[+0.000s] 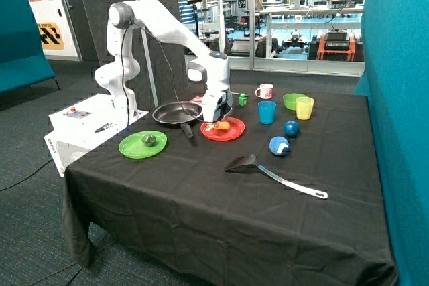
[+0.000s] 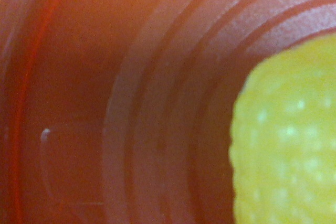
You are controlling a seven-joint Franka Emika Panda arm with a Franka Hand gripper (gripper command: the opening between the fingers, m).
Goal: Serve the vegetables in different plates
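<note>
Vegetables sit on separate plates from what I can see: the dark green vegetable rests on the green plate at centre left of the outside view, and the pale yellow vegetable lies on the red-orange plate near the middle of the frame. My gripper is down low at the red-orange plate's far edge, just beside the yellow piece, and I cannot tell how it is set. On the wrist view I get only the plate's ringed red surface with the bumpy yellow vegetable filling the lower right. A black frying pan sits next to the red-orange plate on the black tabletop, and a spatula lies nearer the camera.
</note>
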